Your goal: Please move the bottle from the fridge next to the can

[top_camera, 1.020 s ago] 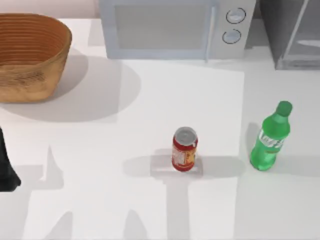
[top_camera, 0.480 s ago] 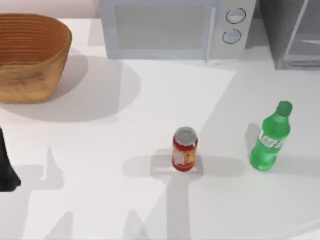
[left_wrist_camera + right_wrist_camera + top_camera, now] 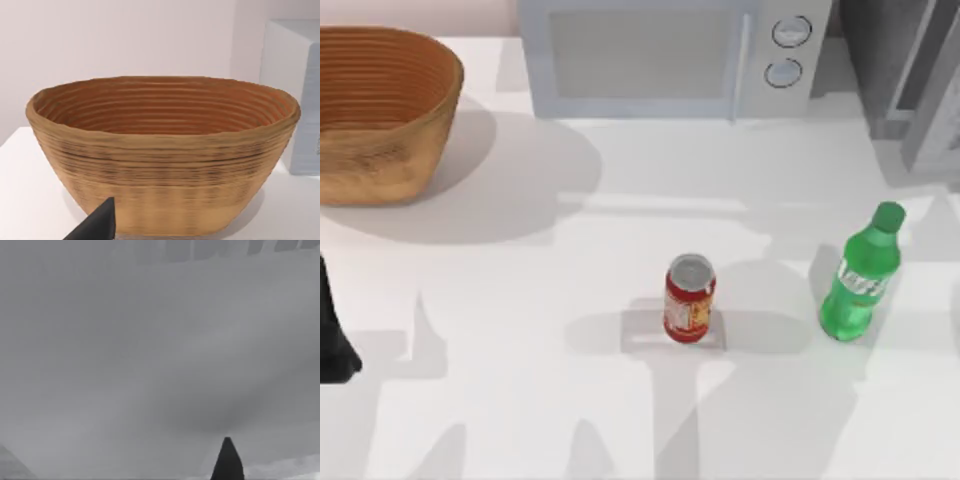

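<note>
Bottle (image 3: 860,280): stood right of can (image 3: 690,298), outside fridge (image 3: 910,80), whose door has swung; right claw's grip cannot be told.

fridge (image 3: 910,70) cut off at right edge, basket (image 3: 380,110) cropped left

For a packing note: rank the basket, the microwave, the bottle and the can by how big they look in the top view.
1. microwave, cut off by the upper edge, so its full extent is unsure
2. basket, also cut by the left edge; close enough to the microwave that the order is unsure
3. bottle
4. can
</note>
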`<move>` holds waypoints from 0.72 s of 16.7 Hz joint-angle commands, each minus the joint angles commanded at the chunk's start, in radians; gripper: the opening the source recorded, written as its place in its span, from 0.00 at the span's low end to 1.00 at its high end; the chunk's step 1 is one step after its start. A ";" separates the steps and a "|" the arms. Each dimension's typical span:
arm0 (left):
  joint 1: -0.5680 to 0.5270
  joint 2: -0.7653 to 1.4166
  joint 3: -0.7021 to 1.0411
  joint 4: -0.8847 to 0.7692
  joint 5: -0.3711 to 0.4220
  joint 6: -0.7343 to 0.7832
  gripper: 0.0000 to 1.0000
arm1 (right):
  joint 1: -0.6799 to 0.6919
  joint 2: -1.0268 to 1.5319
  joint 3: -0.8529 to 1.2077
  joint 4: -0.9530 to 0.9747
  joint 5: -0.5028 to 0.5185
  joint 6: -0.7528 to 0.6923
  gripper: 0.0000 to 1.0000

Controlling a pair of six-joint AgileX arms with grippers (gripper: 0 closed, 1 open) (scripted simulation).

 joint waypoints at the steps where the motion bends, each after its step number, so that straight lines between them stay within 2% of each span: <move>1: 0.000 0.000 0.000 0.000 0.000 0.000 1.00 | 0.041 -0.014 -0.018 0.019 0.039 0.034 1.00; 4: 0.000 0.000 0.000 0.000 0.000 0.000 1.00 | 0.102 -0.036 -0.046 0.049 0.098 0.089 1.00; 9: 0.000 0.000 0.000 0.000 0.000 0.000 1.00 | 0.086 -0.029 -0.047 0.045 0.104 0.084 1.00; 12: 0.000 0.000 0.000 0.000 0.000 0.000 1.00 | 0.084 0.034 0.022 0.031 0.107 0.086 1.00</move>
